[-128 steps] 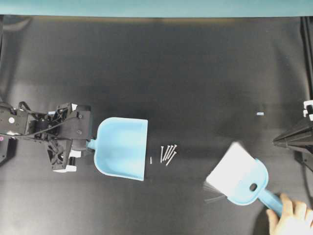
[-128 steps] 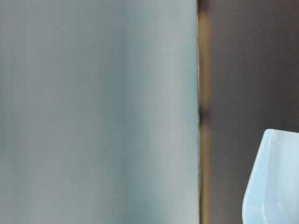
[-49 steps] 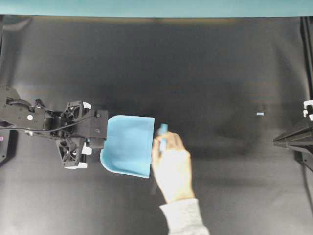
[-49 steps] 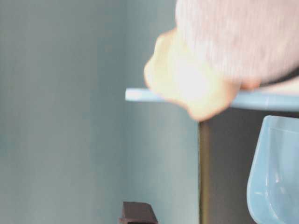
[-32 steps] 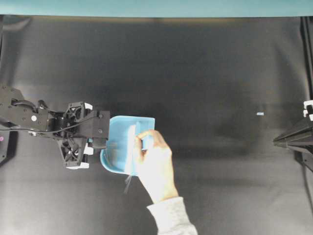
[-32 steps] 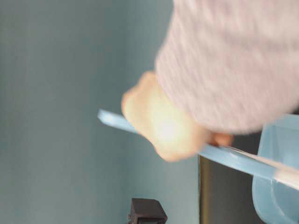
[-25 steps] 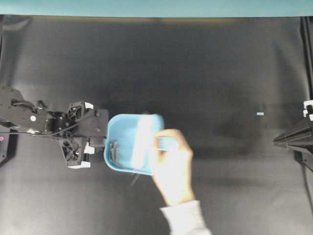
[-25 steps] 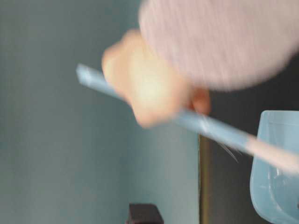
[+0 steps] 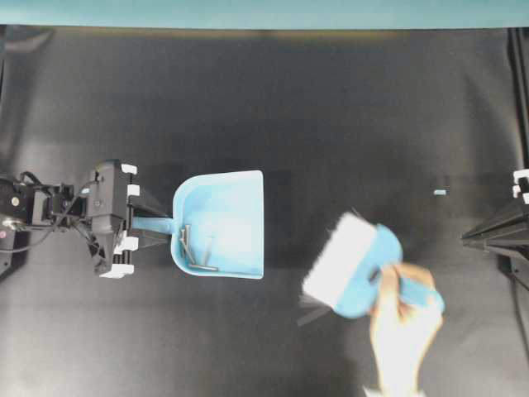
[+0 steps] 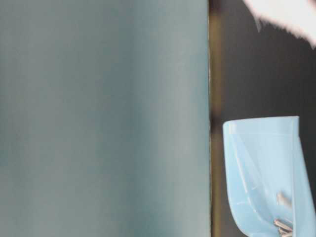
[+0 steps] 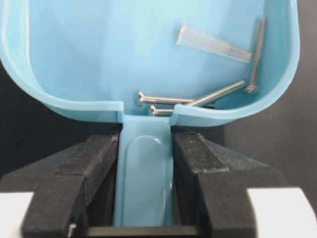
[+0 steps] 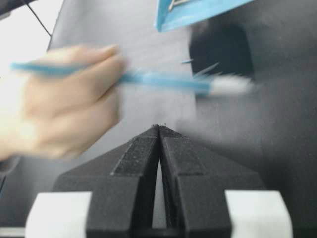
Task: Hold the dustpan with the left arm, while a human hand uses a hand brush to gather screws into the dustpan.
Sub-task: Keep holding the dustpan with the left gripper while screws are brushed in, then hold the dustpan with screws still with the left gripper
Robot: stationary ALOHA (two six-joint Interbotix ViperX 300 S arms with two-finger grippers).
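The counter (image 9: 331, 107) is a flat matte black sheet that fills nearly the whole overhead view. A teal band (image 9: 264, 12) runs along its far edge. The black surface shows soft, uneven lighter patches, and from the right wrist view it reads as grey under glare. One small pale scrap (image 9: 439, 192) lies on it toward the right side, alone and well apart from everything else. A dark shadow falls on the counter just beside the mouth of the dustpan (image 9: 227, 211). Whether the pan's underside touches the counter cannot be told. A few thin dark strands (image 9: 312, 317) show by the brush (image 9: 364, 265), lying or hanging unclear.
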